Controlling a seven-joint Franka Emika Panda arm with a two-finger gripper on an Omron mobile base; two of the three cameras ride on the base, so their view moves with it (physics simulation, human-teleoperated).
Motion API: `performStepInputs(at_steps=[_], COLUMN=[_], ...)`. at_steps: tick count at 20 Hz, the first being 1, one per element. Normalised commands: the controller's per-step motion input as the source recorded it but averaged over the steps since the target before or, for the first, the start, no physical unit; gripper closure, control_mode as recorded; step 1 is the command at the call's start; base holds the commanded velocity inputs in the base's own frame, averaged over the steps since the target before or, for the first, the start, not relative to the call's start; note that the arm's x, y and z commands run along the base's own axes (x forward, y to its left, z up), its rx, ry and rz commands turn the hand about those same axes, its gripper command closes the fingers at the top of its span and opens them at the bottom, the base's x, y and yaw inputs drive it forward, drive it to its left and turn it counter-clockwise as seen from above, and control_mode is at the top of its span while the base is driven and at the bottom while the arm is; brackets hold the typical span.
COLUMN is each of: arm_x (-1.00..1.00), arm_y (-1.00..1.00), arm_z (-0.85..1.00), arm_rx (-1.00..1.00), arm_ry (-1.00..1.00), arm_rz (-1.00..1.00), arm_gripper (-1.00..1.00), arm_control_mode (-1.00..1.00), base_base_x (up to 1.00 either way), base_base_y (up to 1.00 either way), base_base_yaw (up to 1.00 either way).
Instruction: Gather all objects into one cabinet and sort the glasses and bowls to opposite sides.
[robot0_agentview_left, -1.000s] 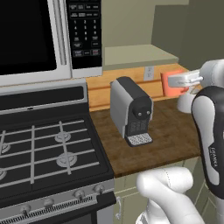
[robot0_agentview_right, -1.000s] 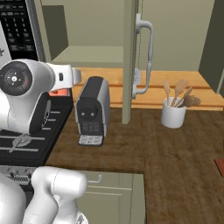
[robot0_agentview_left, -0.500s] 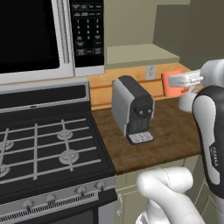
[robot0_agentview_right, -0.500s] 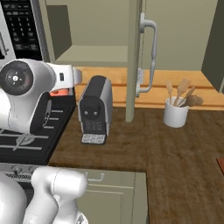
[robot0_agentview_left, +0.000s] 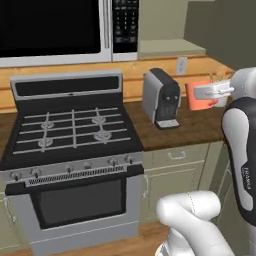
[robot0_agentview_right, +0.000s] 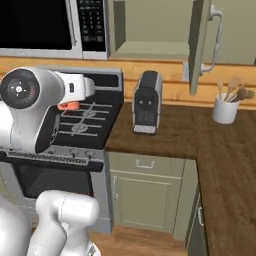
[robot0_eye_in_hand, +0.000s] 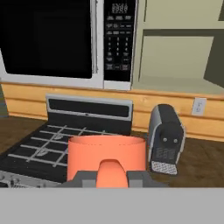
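here the fingers (robot0_eye_in_hand: 113, 178) grip the orange-red mug (robot0_eye_in_hand: 106, 158) before the stove (robot0_eye_in_hand: 61, 144).

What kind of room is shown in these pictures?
A simulated home kitchen, it seems: a gas stove under a microwave, a coffee machine on a wooden counter, and olive-green cabinets.
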Motion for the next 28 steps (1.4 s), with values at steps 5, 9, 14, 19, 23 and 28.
performStepInputs(at_steps=[5, 9, 14, 19, 23, 28], arm_x=[0.0, 0.0, 0.0, 0.0, 0.0, 0.0], arm_y=[0.0, 0.0, 0.0, 0.0, 0.0, 0.0], arm_z=[0.0, 0.0, 0.0, 0.0, 0.0, 0.0], arm_rx=[0.0, 0.0, 0.0, 0.0, 0.0, 0.0], arm_ry=[0.0, 0.0, 0.0, 0.0, 0.0, 0.0], arm_rz=[0.0, 0.0, 0.0, 0.0, 0.0, 0.0], arm_gripper=[1.0, 1.0, 1.0, 1.0, 1.0, 1.0], arm_control_mode=[1.0, 1.0, 1.0, 1.0, 1.0, 1.0], base_base_x=[-0.79, -0.42, -0.41, -0.39, -0.37, -0.36], base_base_y=[0.96, 0.82, 0.79, 0.73, 0.68, 0.65], base_base_yaw=[0.63, 0.95, 0.96, 0.98, 1.0, 1.0])
